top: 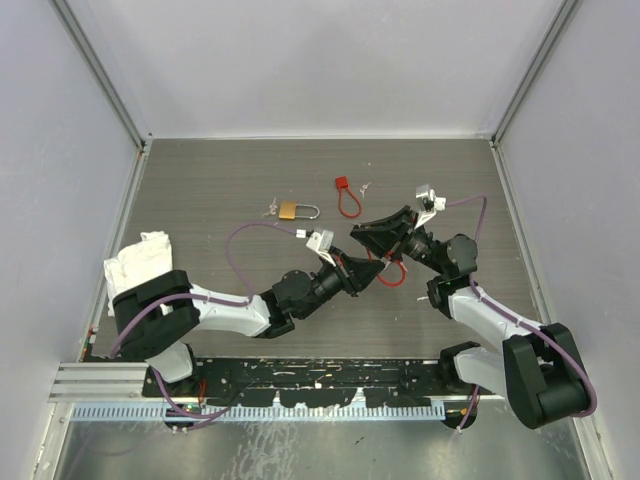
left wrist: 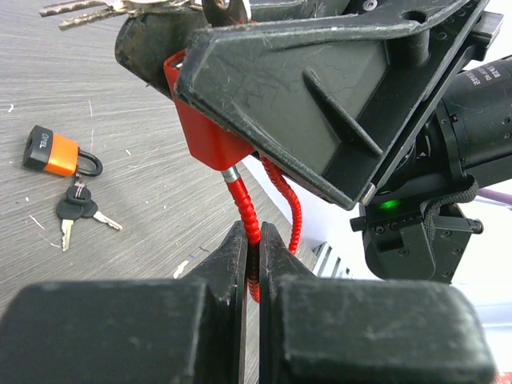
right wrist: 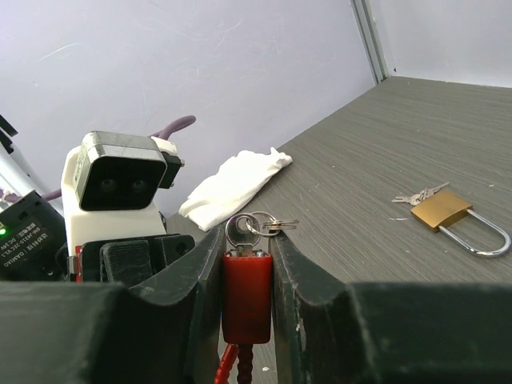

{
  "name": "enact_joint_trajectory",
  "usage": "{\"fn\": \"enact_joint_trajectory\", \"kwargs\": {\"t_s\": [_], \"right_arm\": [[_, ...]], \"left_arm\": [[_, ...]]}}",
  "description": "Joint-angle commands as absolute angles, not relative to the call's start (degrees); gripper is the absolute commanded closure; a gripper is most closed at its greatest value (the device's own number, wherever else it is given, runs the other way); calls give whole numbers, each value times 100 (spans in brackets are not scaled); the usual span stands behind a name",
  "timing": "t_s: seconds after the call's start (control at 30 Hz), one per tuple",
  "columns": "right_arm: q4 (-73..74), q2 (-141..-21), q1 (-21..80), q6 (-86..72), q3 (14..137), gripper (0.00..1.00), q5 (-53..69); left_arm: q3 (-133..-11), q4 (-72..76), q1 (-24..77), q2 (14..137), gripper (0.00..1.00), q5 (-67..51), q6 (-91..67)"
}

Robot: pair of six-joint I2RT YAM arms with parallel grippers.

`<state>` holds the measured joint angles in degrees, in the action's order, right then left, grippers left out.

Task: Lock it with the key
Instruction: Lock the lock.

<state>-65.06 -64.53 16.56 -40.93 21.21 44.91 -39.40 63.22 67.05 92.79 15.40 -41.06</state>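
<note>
Keys (left wrist: 78,210): small bunch, two dark heads, thin silver blades, flat on the table (top: 220,180) at 6 o'clock of an orange padlock (left wrist: 53,152), touching nothing else. A silver key (right wrist: 238,230) on a ring sits in the top of a red cable lock (right wrist: 246,296).

Arms meet mid-table. The left reaches toward 2 o'clock, the right bends toward 10.
- Right gripper (right wrist: 246,248): clamped on the lock's body.
- Left gripper (left wrist: 251,248): pinched tight on its cable (left wrist: 245,204).

Counted: two arms; two red cable locks, the second (top: 345,197) lying at 12 o'clock; one brass padlock (top: 297,210); one orange padlock; one white cloth (top: 140,257).
</note>
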Motion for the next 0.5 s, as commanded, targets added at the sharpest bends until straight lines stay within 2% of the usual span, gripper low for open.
{"fn": "enact_joint_trajectory", "kwargs": {"t_s": [0.0,0.47], "right_arm": [[-6310,-6507,1773,-4026,1978,99,4832],[-5761,-6490,1772,-3753,2153,99,4910]], "left_arm": [[-4371,8200,6619,9064,100,2227,-3787],[-4142,8064,6531,8833,100,1856,-2965]]}}
